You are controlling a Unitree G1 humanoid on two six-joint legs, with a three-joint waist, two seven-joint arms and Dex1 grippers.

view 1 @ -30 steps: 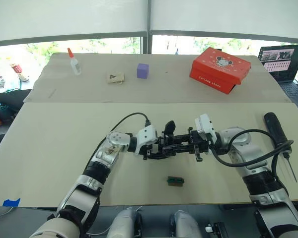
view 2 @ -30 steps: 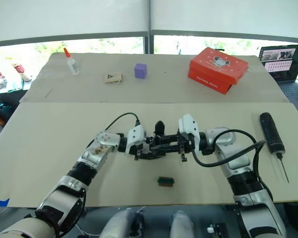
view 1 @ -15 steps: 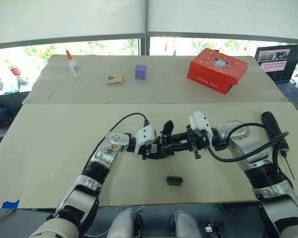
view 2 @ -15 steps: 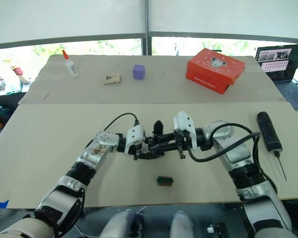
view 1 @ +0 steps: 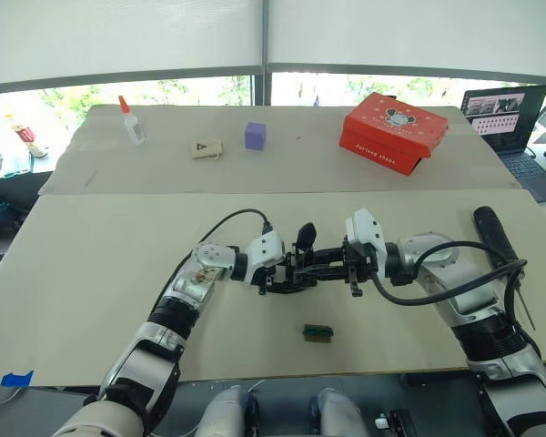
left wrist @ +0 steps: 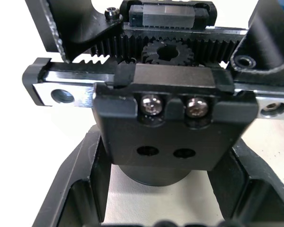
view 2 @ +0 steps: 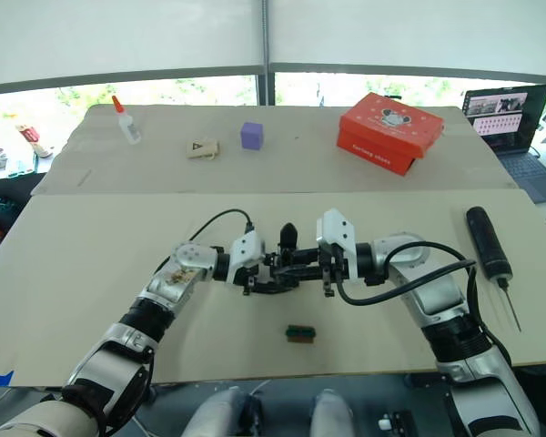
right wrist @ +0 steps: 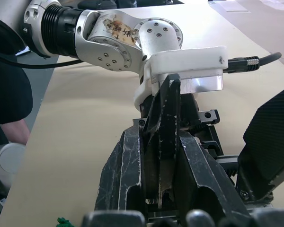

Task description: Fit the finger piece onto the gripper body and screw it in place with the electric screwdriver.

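- Left gripper (view 1: 278,276): clamped on gripper body (view 1: 296,271), mid-table.
- Right gripper (view 1: 328,268): closed on finger piece (right wrist: 162,124), at the gripper body.
- Electric screwdriver (view 1: 494,238): lying far right, apart.

Bright daylight comes in from the windows (view 1: 164,91) at twelve o'clock, where the panes burn out to white. The table (view 1: 91,246) is lit evenly, with soft, faint shadows. In the left wrist view the background is blown out to white while the near black parts stay sharp. In the right wrist view the nearest black parts blur.
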